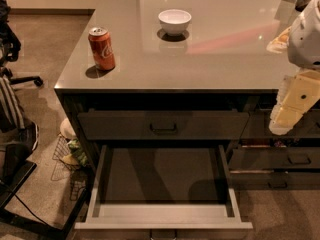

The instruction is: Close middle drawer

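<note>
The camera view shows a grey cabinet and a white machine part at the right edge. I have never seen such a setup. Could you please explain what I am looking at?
This is one picture, looking down on a counter from above; where the camera sits is not known. The white and pale yellow part at the right is the robot's arm, ending in its gripper, which hangs in front of the narrower drawers, apart from the middle drawer. It seems to hold nothing. On the counter stand an orange can and a white bowl. Below, the top drawer is shut; the middle drawer is pulled far out and looks empty. The robot's job is to close it.
</note>
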You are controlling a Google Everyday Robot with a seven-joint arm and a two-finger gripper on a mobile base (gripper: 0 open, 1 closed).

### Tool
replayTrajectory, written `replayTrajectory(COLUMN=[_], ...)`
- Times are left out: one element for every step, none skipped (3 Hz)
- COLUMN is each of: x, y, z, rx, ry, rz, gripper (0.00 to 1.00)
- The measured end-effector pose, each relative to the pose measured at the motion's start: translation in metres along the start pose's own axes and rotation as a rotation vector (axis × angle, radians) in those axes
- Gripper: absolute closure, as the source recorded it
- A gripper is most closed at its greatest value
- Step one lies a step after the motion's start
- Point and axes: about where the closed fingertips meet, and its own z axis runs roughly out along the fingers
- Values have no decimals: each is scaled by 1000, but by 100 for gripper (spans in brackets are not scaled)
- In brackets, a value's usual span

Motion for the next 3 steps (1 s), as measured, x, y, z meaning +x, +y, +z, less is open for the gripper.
replayTrajectory(x=[0, 5, 16], y=[0, -2, 10], z=[0, 9, 37], rx=[0, 6, 5], ry=[0, -16, -74], rz=[0, 8, 45], gripper=[0, 0, 0])
